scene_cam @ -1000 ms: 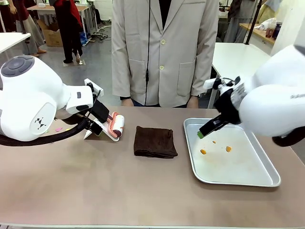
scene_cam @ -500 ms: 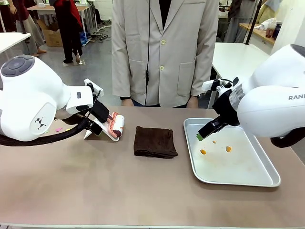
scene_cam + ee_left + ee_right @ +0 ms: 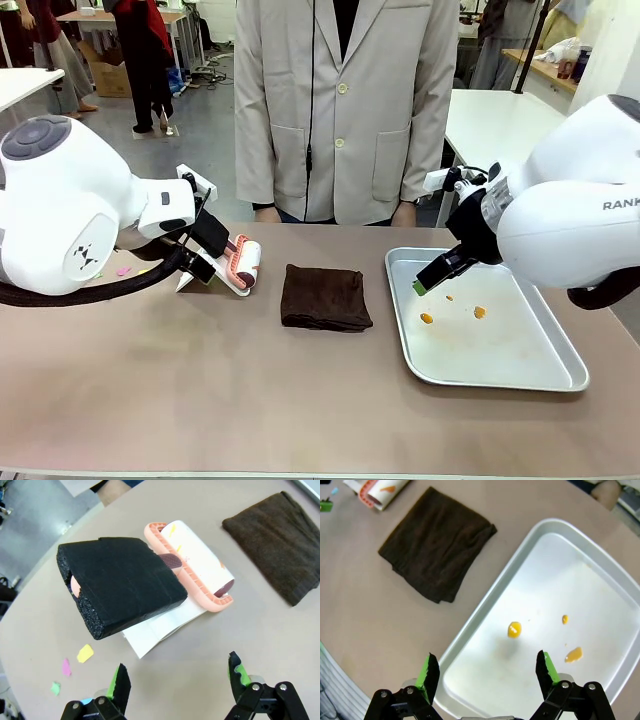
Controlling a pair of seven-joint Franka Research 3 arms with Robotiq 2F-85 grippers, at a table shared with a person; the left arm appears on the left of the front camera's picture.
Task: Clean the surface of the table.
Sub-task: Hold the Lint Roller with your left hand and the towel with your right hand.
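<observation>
The taupe-brown table (image 3: pixel 200 380) holds a lint roller (image 3: pixel 243 263) with a pink frame, a white roll and a black foam handle (image 3: pixel 120 582). Small coloured paper scraps (image 3: pixel 84 653) lie on the top beside it. My left gripper (image 3: pixel 179 680) hangs open just short of the roller, nothing between its green-padded fingers. A folded dark brown cloth (image 3: pixel 323 297) lies mid-table. My right gripper (image 3: pixel 487 670) hovers open and holds nothing. It is over the left part of the silver tray (image 3: pixel 600 565), by its far left corner in the front view (image 3: pixel 428 280).
Orange spots (image 3: pixel 514 629) dot the tray's floor (image 3: pixel 500 350). A person in a beige jacket (image 3: pixel 345 110) stands at the far edge, hands resting at the table's rim. A white stand (image 3: pixel 160 627) lies under the roller. The near half of the table is bare.
The right arm has shifted slightly, its gripper staying over the tray's far left corner. The left arm, roller and cloth have not moved.
</observation>
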